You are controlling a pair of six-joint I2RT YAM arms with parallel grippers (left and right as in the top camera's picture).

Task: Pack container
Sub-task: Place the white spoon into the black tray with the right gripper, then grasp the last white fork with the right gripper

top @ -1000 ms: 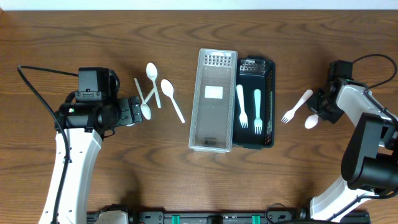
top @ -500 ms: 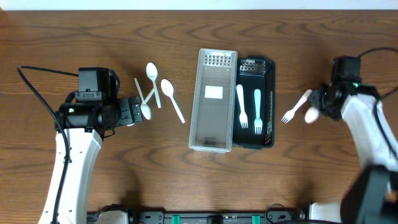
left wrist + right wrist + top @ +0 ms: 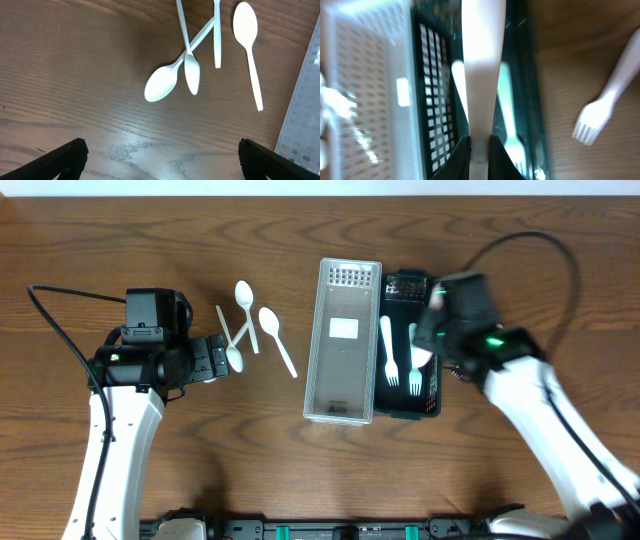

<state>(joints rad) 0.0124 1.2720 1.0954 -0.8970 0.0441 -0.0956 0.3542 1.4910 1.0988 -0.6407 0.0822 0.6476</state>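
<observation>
A black container (image 3: pixel 408 412) holds two white forks (image 3: pixel 388 352) and stands against a clear tray (image 3: pixel 343 370). My right gripper (image 3: pixel 430 348) hangs over the black container, shut on a white spoon (image 3: pixel 480 75) whose handle runs up between the jaws (image 3: pixel 480 144) in the right wrist view. That view also shows the black container's grid (image 3: pixel 434 100) and a fork inside it (image 3: pixel 509 110). Four white spoons (image 3: pixel 275 335) lie left of the tray, also in the left wrist view (image 3: pixel 161 86). My left gripper (image 3: pixel 222 358) is open and empty just short of them (image 3: pixel 160 156).
One white fork (image 3: pixel 605 107) lies on the wood right of the black container; in the overhead view my right arm covers it. The clear tray (image 3: pixel 365 75) has a perforated end and nothing in it.
My right arm has swung left from the table's right side, carrying the white spoon over the black container. The left arm has not moved.
</observation>
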